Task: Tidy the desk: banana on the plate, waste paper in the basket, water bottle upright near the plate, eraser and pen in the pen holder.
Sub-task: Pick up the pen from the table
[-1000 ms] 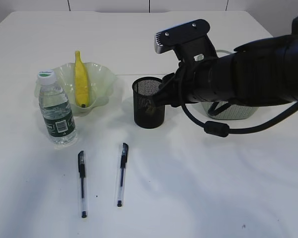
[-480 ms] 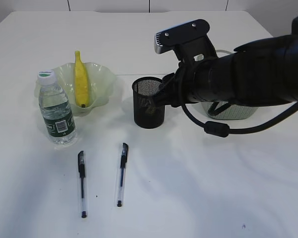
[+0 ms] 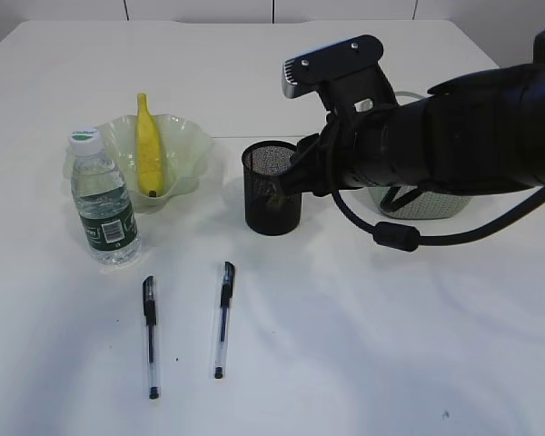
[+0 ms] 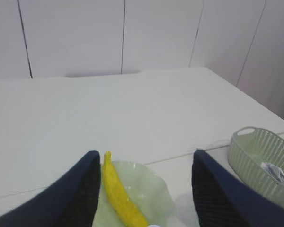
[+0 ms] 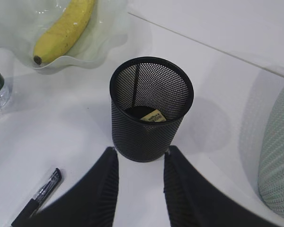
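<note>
The banana (image 3: pixel 148 150) lies in the pale green plate (image 3: pixel 193 145). Just in front of the plate the water bottle (image 3: pixel 104 202) stands upright. Two pens (image 3: pixel 150 334) (image 3: pixel 222 318) lie on the desk (image 3: pixel 363 345). The black mesh pen holder (image 5: pixel 149 111) holds the pale yellow eraser (image 5: pixel 153 116). My right gripper (image 5: pixel 141 155) hovers at the holder's near side, open with nothing between its fingers. Open as well, my left gripper (image 4: pixel 146 153) hangs high in front of the plate. Waste paper (image 4: pixel 277 172) sits in the basket (image 4: pixel 258 158).
My right arm (image 3: pixel 436 145) reaches across from the right and hides most of the basket in the exterior view. One pen's cap (image 5: pixel 40 194) lies left of the right gripper's fingers. The desk's far edge meets a white panelled wall.
</note>
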